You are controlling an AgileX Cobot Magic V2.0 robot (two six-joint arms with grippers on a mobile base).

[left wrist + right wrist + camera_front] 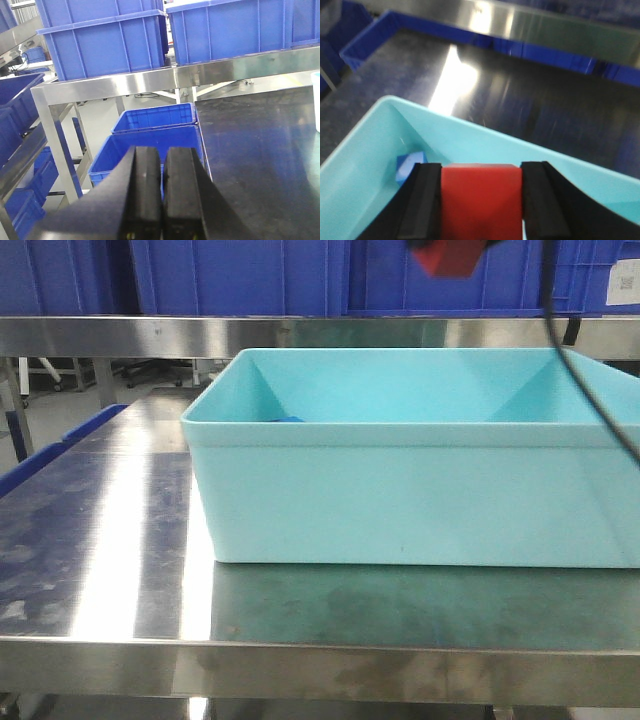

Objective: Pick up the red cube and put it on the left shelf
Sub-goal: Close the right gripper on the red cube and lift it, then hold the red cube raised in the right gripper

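Right gripper (481, 172) clamps red cube (480, 200), high over bin (360, 170). Shelf (120, 335) lies behind and leftward, so carry goes left. Left gripper (161, 162) pinched together, empty.

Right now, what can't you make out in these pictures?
Red cube: front view, cut off by the top edge.
Blue object in the turquoise bin: front view, mostly behind the bin wall; right wrist view, blurred, partly behind the right claw.
Bin's right end: front view, past the right edge.
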